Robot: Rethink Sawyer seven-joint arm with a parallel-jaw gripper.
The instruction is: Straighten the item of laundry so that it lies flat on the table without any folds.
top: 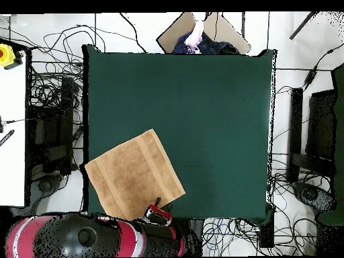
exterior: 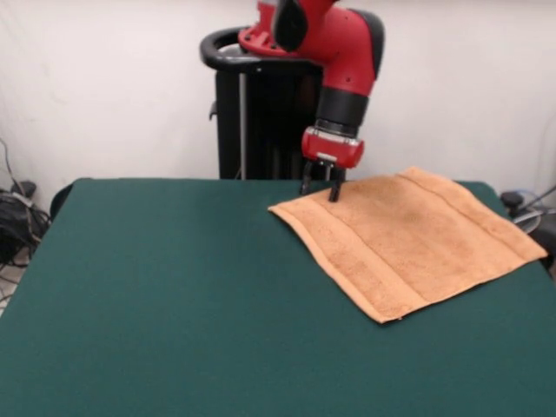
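The item of laundry [exterior: 408,234] is a peach terry towel lying spread flat on the dark green table [exterior: 174,295], at the right in the front view. In the overhead view the towel [top: 134,175] sits near the table's [top: 201,121] lower left corner, turned at an angle, with band stripes near two edges. No fold shows on it. My gripper [exterior: 322,188] hangs at the towel's far left corner, its two dark fingers a little apart with nothing between them. From above, the gripper [top: 158,209] is at the towel's lower edge.
The towel's right corner reaches the table's right edge in the front view. A black stand [exterior: 261,113] rises behind the table. Cables [top: 47,127] lie on the floor around the table. Pieces of cloth [top: 196,35] and a cardboard box [top: 201,30] show at the overhead view's top.
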